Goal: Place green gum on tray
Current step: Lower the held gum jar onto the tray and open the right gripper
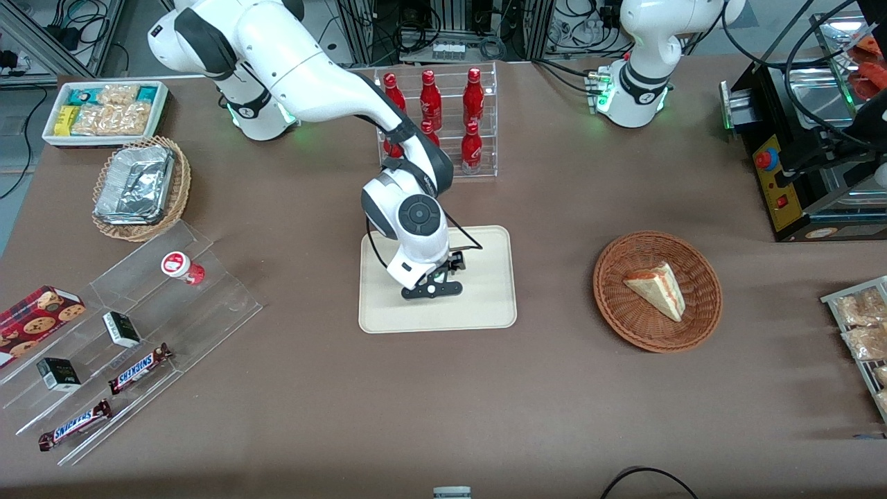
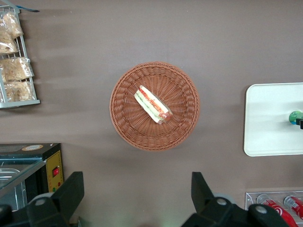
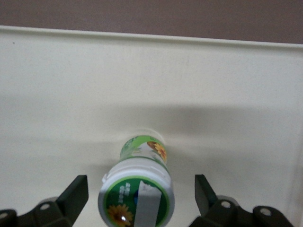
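The green gum [image 3: 137,189] stands upright on the cream tray [image 3: 71,94], white lid with a green and yellow mark facing up. My right gripper [image 3: 140,195] is open, with one finger on each side of the bottle and a gap at both sides. In the front view the gripper [image 1: 433,285] hangs low over the middle of the tray [image 1: 485,305], and the arm hides most of the bottle. The left wrist view shows the green gum [image 2: 295,116] on the tray [image 2: 265,118].
A red gum bottle [image 1: 181,267] stands upright on a clear stepped stand with Snickers bars [image 1: 138,367] toward the working arm's end. A rack of cola bottles [image 1: 443,118] stands farther from the camera than the tray. A wicker basket [image 1: 693,333] with a sandwich sits toward the parked arm's end.
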Motion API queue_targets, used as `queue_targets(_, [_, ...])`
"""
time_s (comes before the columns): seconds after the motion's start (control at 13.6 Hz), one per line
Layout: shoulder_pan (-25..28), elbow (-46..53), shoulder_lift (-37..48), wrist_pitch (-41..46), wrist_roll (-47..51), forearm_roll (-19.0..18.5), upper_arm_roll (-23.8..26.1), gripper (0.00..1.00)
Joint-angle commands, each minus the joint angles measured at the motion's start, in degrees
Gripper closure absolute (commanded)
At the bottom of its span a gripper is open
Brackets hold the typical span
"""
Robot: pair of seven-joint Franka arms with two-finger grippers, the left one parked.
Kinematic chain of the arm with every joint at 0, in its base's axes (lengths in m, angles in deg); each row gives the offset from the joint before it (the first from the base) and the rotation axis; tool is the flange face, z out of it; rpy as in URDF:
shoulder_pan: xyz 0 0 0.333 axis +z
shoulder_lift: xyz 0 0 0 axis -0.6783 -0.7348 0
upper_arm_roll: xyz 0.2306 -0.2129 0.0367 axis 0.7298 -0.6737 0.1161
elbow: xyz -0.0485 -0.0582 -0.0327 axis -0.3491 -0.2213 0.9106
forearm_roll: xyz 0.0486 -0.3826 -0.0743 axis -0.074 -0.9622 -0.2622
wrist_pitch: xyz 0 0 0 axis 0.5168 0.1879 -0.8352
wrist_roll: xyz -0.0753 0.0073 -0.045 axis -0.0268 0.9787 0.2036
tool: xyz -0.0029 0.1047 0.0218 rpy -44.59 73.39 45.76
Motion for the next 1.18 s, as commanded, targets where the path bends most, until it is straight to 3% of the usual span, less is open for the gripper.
queue_targets(0.0, [0.57, -0.22, 0.19, -0.49, -0.87, 0.75, -0.58, 0.00])
queue_targets(0.44, [0.49, -0.22, 1.24, 0.20, -0.95, 0.75, -0.58, 0.00])
queue_targets(0.96, [-0.74, 0.48, 11.42, 15.04, -4.99, 0.75, -0.93, 0.00])
queue_targets(1.1, [-3.19, 0.48, 14.41, 19.35, -7.27, 0.83, -0.93, 0.00])
